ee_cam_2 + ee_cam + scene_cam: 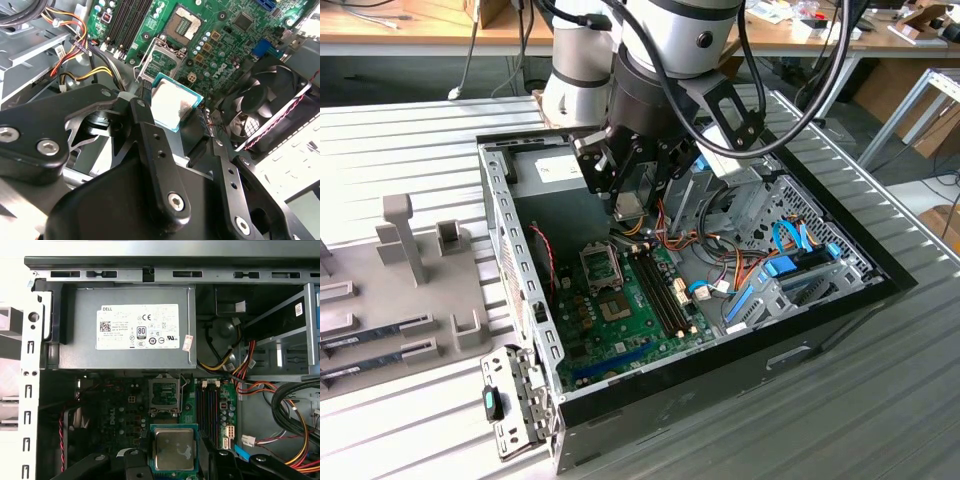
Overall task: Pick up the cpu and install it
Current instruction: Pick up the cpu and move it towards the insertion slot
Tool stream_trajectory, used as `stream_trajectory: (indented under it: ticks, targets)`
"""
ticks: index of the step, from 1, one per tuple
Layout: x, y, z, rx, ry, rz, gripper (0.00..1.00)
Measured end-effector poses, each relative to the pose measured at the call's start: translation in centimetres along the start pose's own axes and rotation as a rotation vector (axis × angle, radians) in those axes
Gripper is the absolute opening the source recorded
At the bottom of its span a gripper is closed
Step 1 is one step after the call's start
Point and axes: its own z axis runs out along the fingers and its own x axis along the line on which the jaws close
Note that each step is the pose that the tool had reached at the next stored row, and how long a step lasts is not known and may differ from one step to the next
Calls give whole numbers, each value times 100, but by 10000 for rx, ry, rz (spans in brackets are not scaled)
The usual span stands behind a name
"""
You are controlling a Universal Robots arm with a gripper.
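Note:
The cpu (628,207) is a small square chip with a silver-grey top and a green rim. My gripper (629,196) is shut on it, with a black finger (143,112) on each of two opposite edges. It hangs inside the open computer case, above the green motherboard (585,320). In both wrist views the cpu (172,102) (173,449) is level, top face showing. The empty socket (186,26) lies on the board below and slightly ahead of the chip, and its metal load plate (165,392) is flipped open.
The grey power supply (130,330) fills the case's back corner. Memory slots (660,290) run beside the socket. Bundled coloured cables (720,240) and drive bays sit toward the exterior view's right. A black fan (265,105) sits by the case wall. A grey tray with memory sticks (380,335) lies outside.

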Motion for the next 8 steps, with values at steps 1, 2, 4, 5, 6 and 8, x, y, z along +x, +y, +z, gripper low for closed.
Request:
stream_trajectory:
  ticks: [1,2,4,5,6,8]
  targets:
    - [-1,0,2,1,0,0,47]
    - [-2,0,3,1,0,0,47]
    - [-6,0,9,3,0,0,47]
    - [-8,-1,11,4,0,1,47]
    - [-9,-1,13,3,0,1,47]
    - [-11,-1,16,4,0,0,47]
